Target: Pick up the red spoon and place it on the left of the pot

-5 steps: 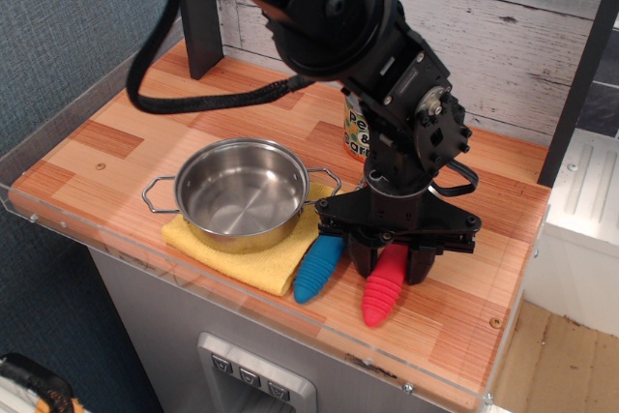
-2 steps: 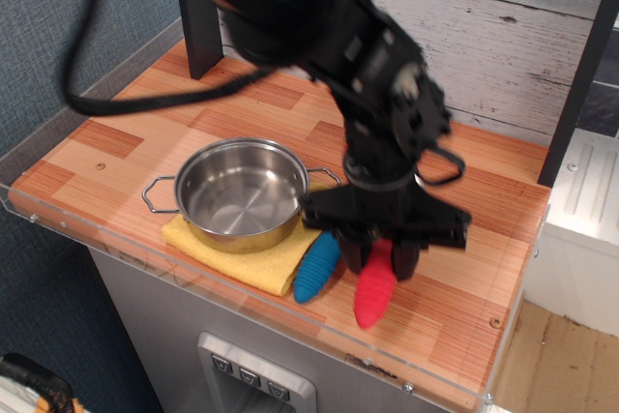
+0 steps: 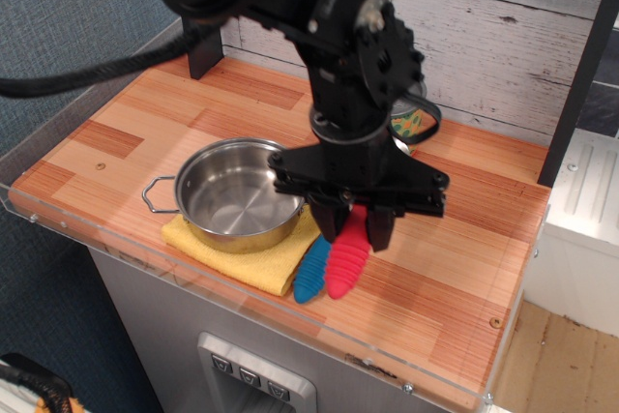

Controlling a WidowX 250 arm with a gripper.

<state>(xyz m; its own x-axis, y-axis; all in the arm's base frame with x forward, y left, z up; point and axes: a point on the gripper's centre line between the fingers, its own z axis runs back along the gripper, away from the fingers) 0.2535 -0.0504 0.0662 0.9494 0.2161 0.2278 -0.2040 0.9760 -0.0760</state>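
1. The red spoon (image 3: 348,258) hung handle-down in the claw (image 3: 355,224), just above the bench (image 3: 464,278), at about 4 o'clock from the pot (image 3: 237,195)
2. The claw's fingers were pressed against the handle's upper end, pinching it; the spoon's bowl was hidden
3. The step in hand looked like the carry: the spoon seemed lifted but sat on the pot's wrong side
4. Next it likely needed height to clear the pot's rim, then travel toward 9 o'clock
5. A blue-handled fork (image 3: 312,269) lay touching or just beside the red handle, on the bench just right of a yellow cloth (image 3: 237,258) under the pot
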